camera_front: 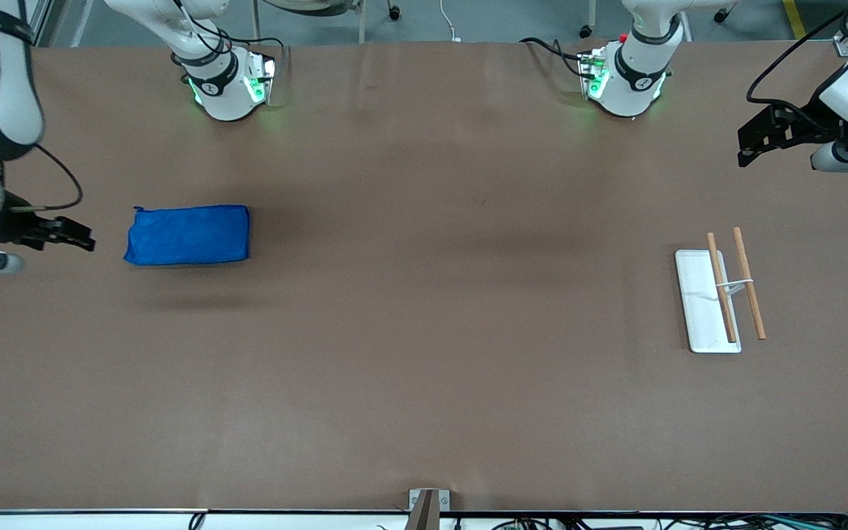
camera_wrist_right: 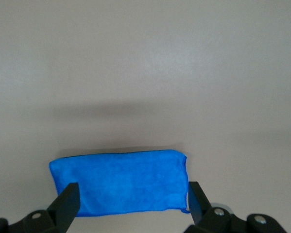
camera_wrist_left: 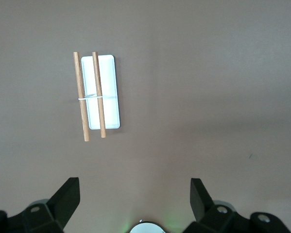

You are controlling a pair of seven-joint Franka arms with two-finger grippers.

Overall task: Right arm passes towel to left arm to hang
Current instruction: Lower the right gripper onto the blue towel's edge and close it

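The towel (camera_front: 188, 235) is a bright blue folded rectangle lying flat on the brown table toward the right arm's end. In the right wrist view the towel (camera_wrist_right: 121, 187) shows below and between the open fingers. My right gripper (camera_front: 84, 235) (camera_wrist_right: 131, 201) hangs open and holds nothing, over the table just outside the towel's short edge. The rack is a white base (camera_front: 700, 313) with two wooden rods (camera_front: 748, 292) and stands toward the left arm's end. My left gripper (camera_front: 744, 147) (camera_wrist_left: 134, 196) hovers open and holds nothing, high over the table near the rack (camera_wrist_left: 109, 92).
Both arm bases (camera_front: 229, 85) (camera_front: 626, 77) stand along the table's back edge. A small metal bracket (camera_front: 424, 506) sits at the middle of the front edge. A wide stretch of bare brown tabletop (camera_front: 453, 294) lies between towel and rack.
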